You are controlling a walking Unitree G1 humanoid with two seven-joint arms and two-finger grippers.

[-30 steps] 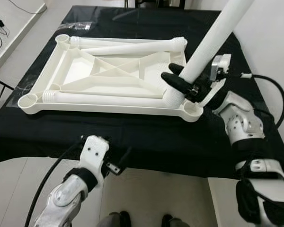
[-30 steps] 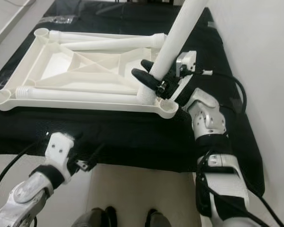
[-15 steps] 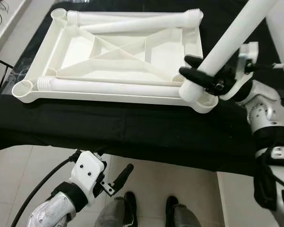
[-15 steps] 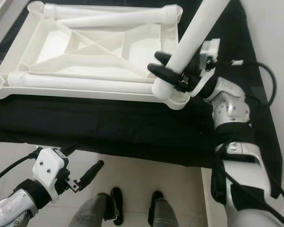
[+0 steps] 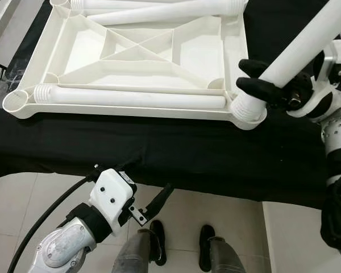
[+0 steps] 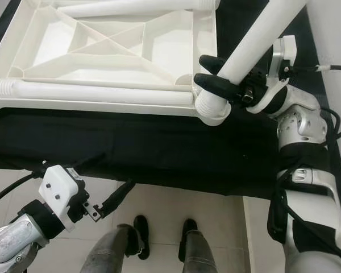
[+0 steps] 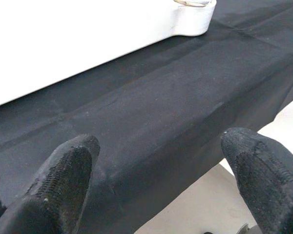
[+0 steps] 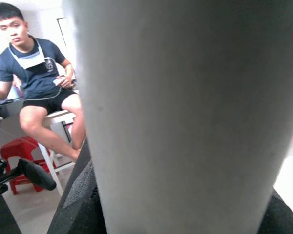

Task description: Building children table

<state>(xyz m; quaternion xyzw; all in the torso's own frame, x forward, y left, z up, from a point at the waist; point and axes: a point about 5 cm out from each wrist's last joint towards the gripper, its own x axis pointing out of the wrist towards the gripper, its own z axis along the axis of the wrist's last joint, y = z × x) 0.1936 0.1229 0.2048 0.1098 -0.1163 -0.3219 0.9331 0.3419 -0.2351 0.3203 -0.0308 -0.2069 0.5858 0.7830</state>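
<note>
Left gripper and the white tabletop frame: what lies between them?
In the left wrist view, bare black cloth lies between the open left gripper and the white tabletop frame.

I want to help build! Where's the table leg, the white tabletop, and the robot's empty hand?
table leg (image 5: 298, 54), left eye view, mid shaft.
white tabletop (image 5: 40, 51), left eye view, left rim.
left hand (image 7: 158, 180), left wrist view, between fingertips.
</note>
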